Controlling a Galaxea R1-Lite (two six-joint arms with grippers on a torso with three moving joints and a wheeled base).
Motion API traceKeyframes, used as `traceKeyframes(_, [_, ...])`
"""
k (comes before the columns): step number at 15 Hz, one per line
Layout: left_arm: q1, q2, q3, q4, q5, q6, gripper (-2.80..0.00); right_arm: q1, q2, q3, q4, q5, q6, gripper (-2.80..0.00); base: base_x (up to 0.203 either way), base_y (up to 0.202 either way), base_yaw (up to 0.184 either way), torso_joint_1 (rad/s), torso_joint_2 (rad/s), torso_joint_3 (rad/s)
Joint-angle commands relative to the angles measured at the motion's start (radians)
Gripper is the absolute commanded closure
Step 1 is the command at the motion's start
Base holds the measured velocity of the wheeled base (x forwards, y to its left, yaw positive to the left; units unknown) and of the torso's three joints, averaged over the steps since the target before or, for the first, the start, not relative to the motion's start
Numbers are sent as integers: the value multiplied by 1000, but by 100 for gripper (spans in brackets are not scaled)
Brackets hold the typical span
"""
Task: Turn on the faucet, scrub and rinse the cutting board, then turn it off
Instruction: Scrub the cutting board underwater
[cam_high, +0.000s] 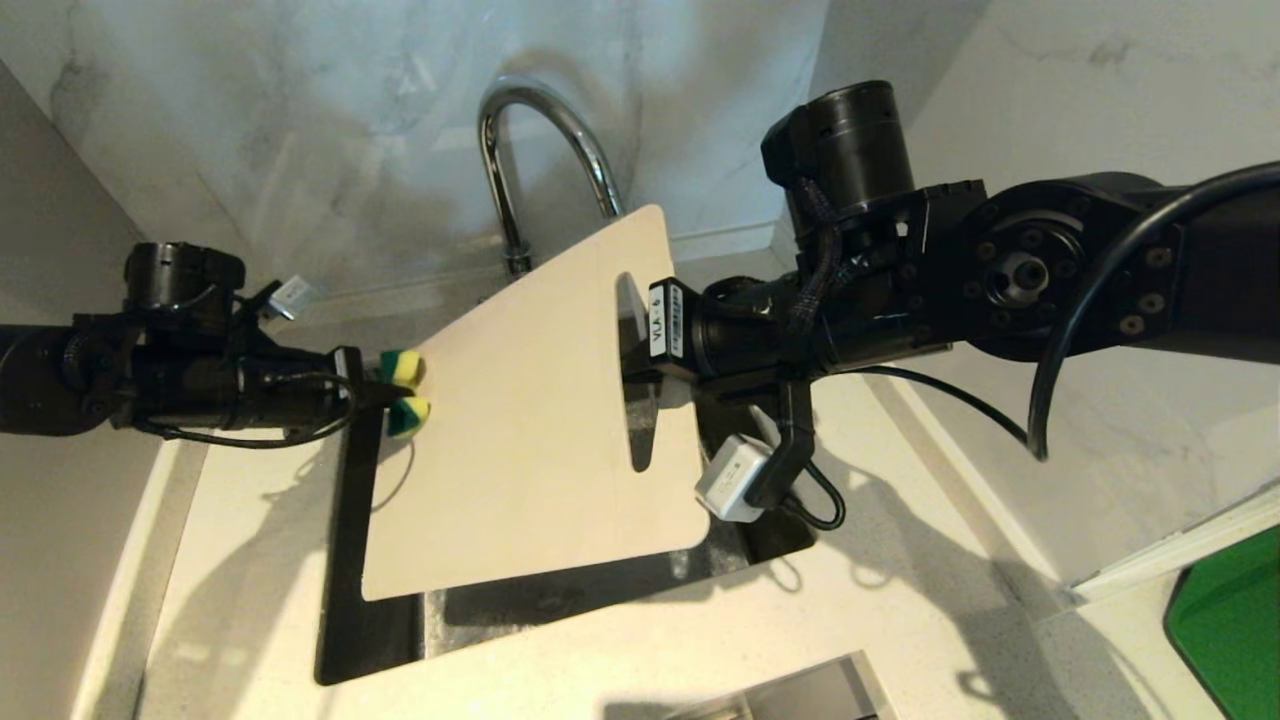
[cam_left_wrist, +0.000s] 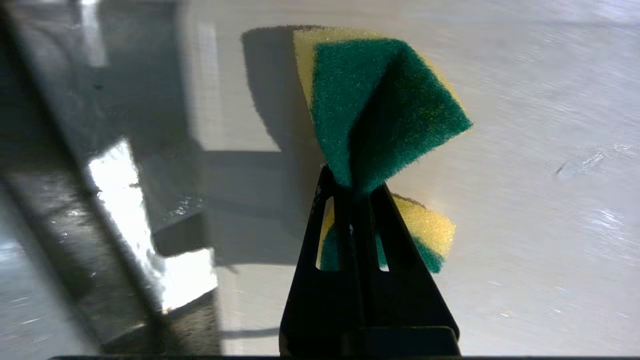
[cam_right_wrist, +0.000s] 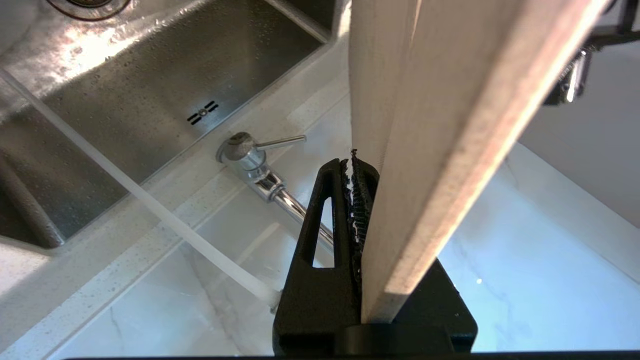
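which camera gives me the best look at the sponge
The left wrist view: the sponge is large in the frame, folded and pinched in the left gripper, green scrub face and yellow foam clear. The head view shows it small at the cutting board's edge. The right wrist view does not show it.

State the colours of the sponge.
Green scrub face on yellow foam; the sponge shows best in the left wrist view.

The cutting board (cam_high: 530, 420) hides most of the sink (cam_high: 760, 530) and the faucet (cam_high: 545, 150) base.
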Motion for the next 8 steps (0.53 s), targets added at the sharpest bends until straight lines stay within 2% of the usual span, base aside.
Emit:
traceKeyframes(1, [45, 2, 13, -3, -11, 11, 0, 0, -7, 9, 4, 1, -15, 0, 0, 0, 0, 0, 0, 0])
traceKeyframes(8, [113, -7, 18, -3, -35, 23, 0, -2, -16, 17, 4, 1, -15, 0, 0, 0, 0, 0, 0, 0])
